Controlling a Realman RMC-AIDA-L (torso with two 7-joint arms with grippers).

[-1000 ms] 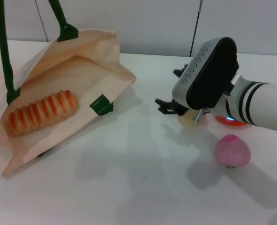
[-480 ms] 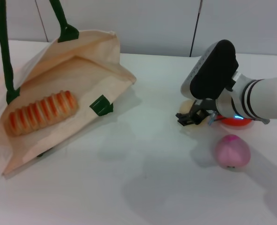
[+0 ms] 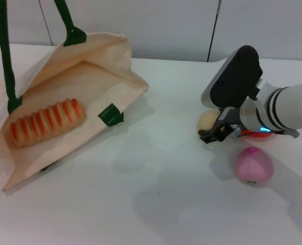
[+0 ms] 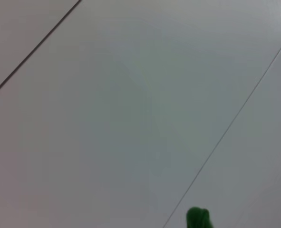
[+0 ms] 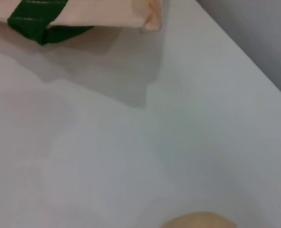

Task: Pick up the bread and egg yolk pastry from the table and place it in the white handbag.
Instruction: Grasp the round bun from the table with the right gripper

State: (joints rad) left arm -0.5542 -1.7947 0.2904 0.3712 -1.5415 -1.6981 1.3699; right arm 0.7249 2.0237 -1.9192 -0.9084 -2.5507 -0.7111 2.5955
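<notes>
The bread (image 3: 46, 122), striped orange and cream, lies inside the white handbag (image 3: 94, 76), which rests open on the table at the left with its green handles (image 3: 5, 61) held up out of frame. The egg yolk pastry (image 3: 208, 120) sits on the table at the right and also shows at the edge of the right wrist view (image 5: 197, 221). My right gripper (image 3: 214, 133) hangs low just in front and to the right of the pastry, open, holding nothing. My left gripper is out of view; its wrist view shows only wall and a bit of green handle (image 4: 198, 218).
A pink peach-like ball (image 3: 253, 164) lies near the right gripper, toward the front. An orange ball (image 3: 253, 133) is mostly hidden behind the right wrist. A green tab (image 3: 110, 114) sticks out from the bag's edge. White table lies between bag and pastry.
My right gripper has swung right and down, from left of the pastry to close beside it near the table. The bag and the bread have stayed put.
</notes>
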